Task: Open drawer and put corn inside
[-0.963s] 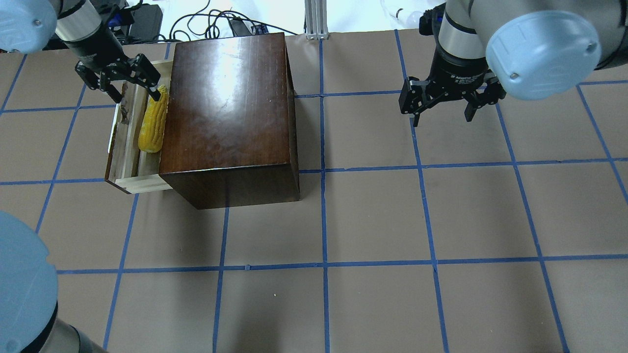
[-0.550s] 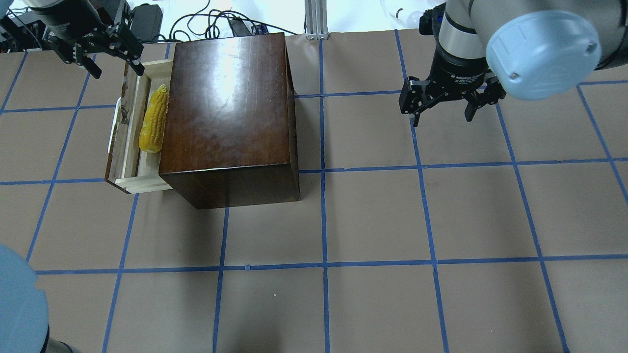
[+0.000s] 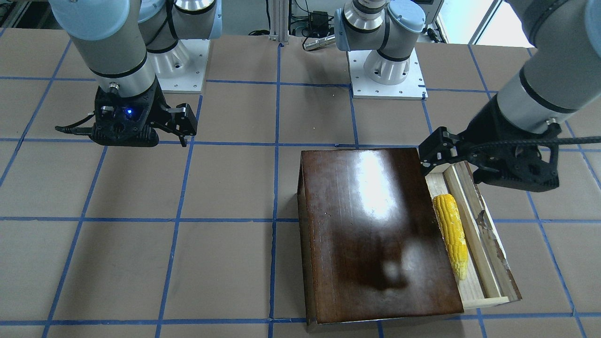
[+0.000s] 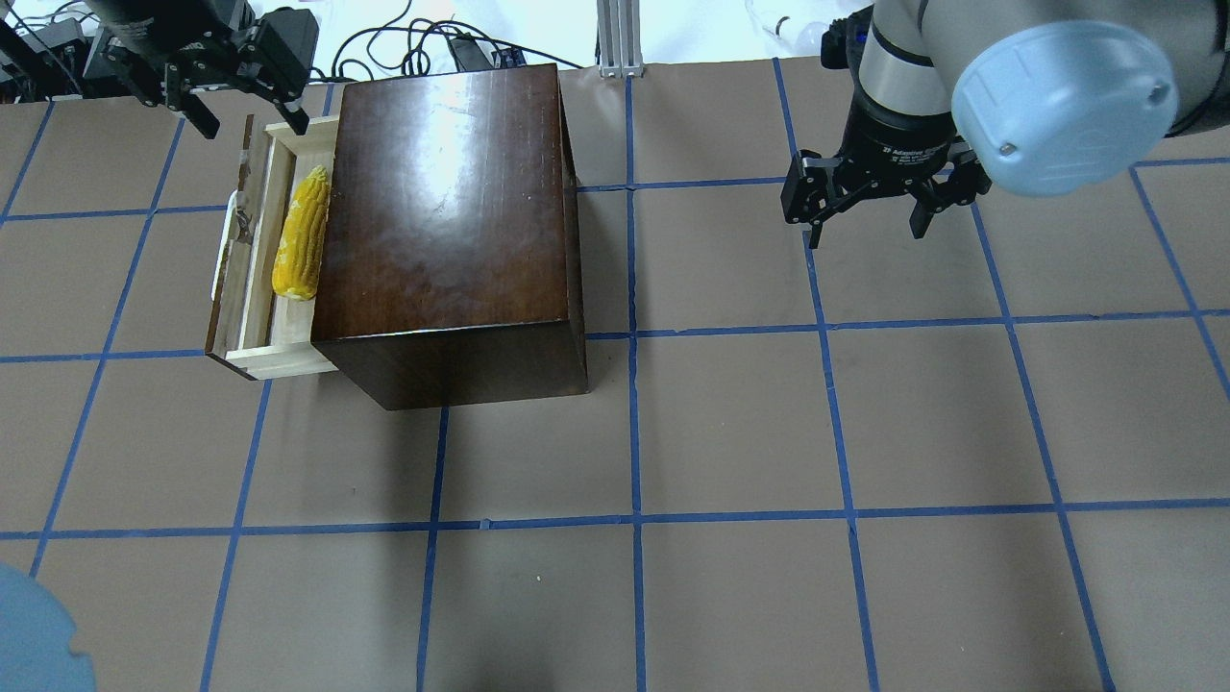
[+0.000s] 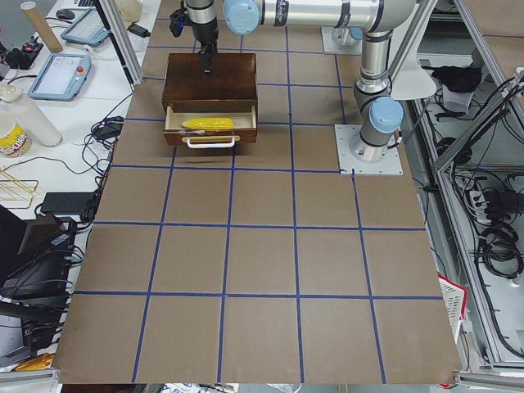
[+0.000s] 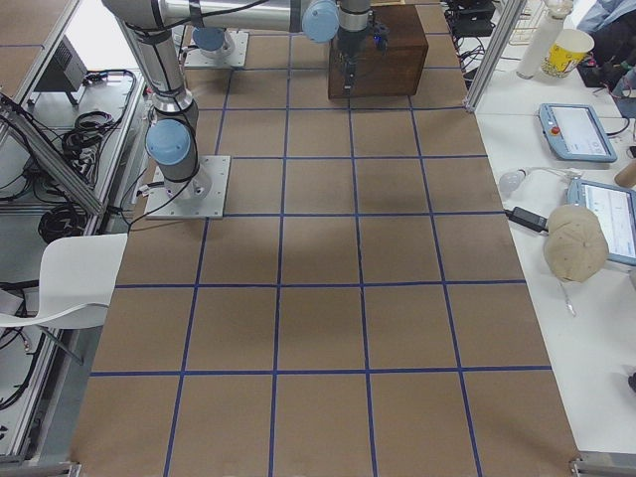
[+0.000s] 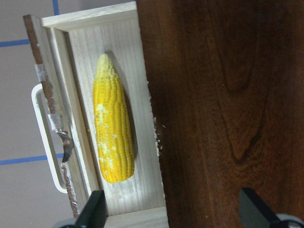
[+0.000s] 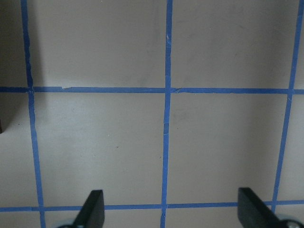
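Status: corn (image 4: 301, 234) is in the drawer (image 4: 281, 359), flat on the floor of the tray, nothing gripping it. It is the only thing in there.

Drawer is pulled partway out of the box's (image 4: 442, 211) left face, handle (image 7: 43, 138) outboard. Corn sits clear of the box edge, with a strip of bare tray floor between them. There is bare wood between it and the drawer front.

Corn's long axis runs parallel to the box's left face. Tapered tip points to the box's far end, fat end toward the robot.

Left gripper (image 4: 254, 123): fingers spread wide, holding nothing, hovering high above the box's left edge. The corn lies below it and to the left. In the wrist view one fingertip sits over the tray and the other over the box top, so the opening straddles the box's left edge.

Right gripper (image 4: 865, 231): also spread, empty, over bare table (image 4: 730, 423) well off the box's right side. Left arm is clearly the nearer one.

My read: open and place both look done. What's left is getting the left arm clear. Any descent from this pose risks clipping the box edge, so go up and away. The task doesn't ask for closing.
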Controlling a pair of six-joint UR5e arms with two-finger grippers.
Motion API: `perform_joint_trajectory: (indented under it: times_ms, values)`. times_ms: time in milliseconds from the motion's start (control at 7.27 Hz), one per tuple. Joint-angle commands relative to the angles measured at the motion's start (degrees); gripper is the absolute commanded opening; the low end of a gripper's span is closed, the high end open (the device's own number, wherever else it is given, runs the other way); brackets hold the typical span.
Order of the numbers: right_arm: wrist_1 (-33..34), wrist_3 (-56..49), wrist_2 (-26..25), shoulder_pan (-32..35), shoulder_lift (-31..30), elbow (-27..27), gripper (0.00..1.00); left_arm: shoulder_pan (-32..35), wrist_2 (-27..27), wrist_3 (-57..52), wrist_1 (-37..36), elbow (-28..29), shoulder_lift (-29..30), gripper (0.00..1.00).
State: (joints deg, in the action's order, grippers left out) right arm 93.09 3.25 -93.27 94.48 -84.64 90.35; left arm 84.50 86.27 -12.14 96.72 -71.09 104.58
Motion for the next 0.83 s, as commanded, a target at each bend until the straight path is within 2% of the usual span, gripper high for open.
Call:
perform_joint_trajectory:
  times_ms: [0, 688]
  values:
    - [-0.01, 0.0, 0.01, 0.0, 0.0, 0.0, 1.0, 3.81, 0.13, 6.99, 0.67, -4.29, -1.04, 1.0]
    - [-0.01, 0.0, -0.07, 0.0, 0.0, 0.0, 1.0, 6.99, 2.5, 7.92, -0.29, -12.12, -6.75, 1.0]
